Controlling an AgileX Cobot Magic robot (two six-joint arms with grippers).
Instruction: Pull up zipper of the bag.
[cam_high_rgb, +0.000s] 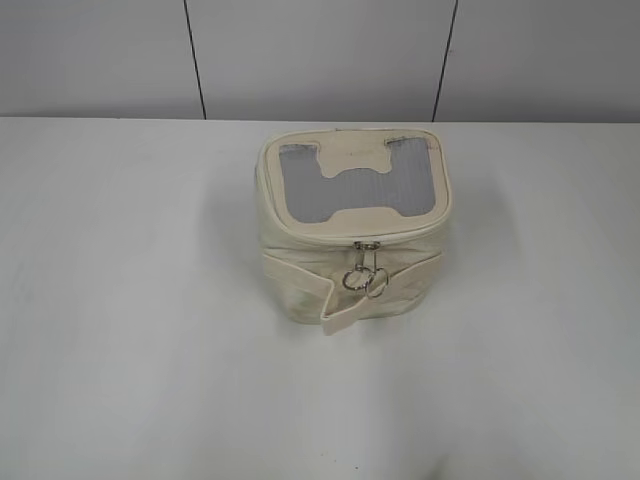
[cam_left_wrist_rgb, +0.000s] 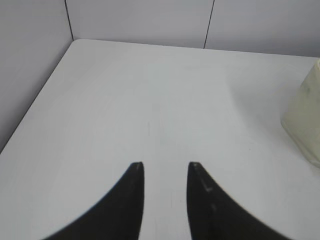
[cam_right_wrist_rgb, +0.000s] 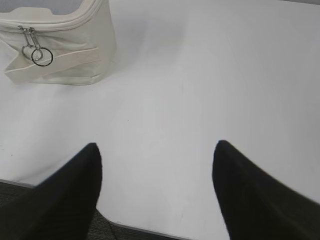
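Two zipper (cam_high_rgb: 366, 247) sliders meet, seemingly closed, on the bag (cam_high_rgb: 350, 235).

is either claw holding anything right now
No. The left claw and right claw are both open over bare table, away from the bag.

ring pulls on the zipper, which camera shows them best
The right wrist view: the ring pulls hang large and sharp against the bag. The exterior view shows them smaller, at the front middle. The left wrist view catches only a bag corner, no rings.
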